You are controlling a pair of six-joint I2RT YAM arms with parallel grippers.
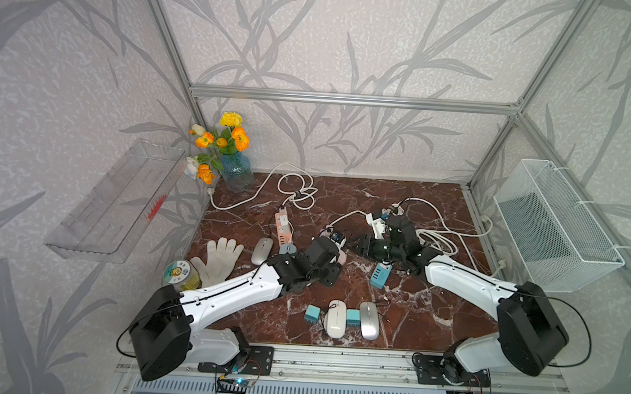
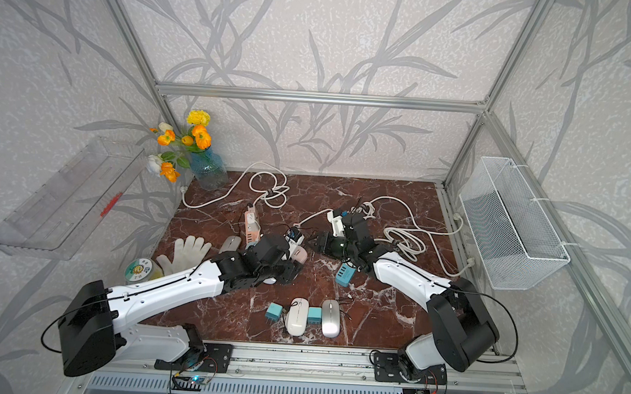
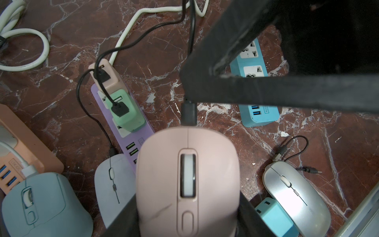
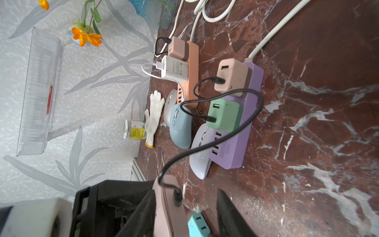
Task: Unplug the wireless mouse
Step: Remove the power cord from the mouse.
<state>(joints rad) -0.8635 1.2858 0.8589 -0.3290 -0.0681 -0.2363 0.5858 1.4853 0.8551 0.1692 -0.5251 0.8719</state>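
Observation:
A pink wireless mouse point(image 3: 188, 180) is lifted near the table's middle, and my left gripper point(image 3: 188, 217) is shut on its sides. In both top views the mouse point(image 1: 341, 259) point(image 2: 300, 256) peeks out beyond the left gripper point(image 1: 335, 252). A black plug point(image 3: 189, 115) sits in its front end. The plug's black cable point(image 4: 225, 139) loops back to a green charger point(image 4: 223, 117) on a purple power strip point(image 4: 235, 147). My right gripper point(image 4: 184, 213) point(image 1: 354, 245) stands open. Its fingers point(image 4: 231, 215) straddle the plug point(image 4: 178, 198) without pinching it.
On the table lie a blue-grey mouse point(image 3: 45, 205), a lavender mouse point(image 3: 114, 184), a silver mouse point(image 3: 295, 197), a teal charger point(image 3: 274, 217), a blue power strip point(image 3: 256, 115) and an orange one point(image 3: 24, 143). A glove point(image 1: 220, 259), jar point(image 1: 181, 274), vase point(image 1: 236, 170) and white cords point(image 1: 435, 239) are there too.

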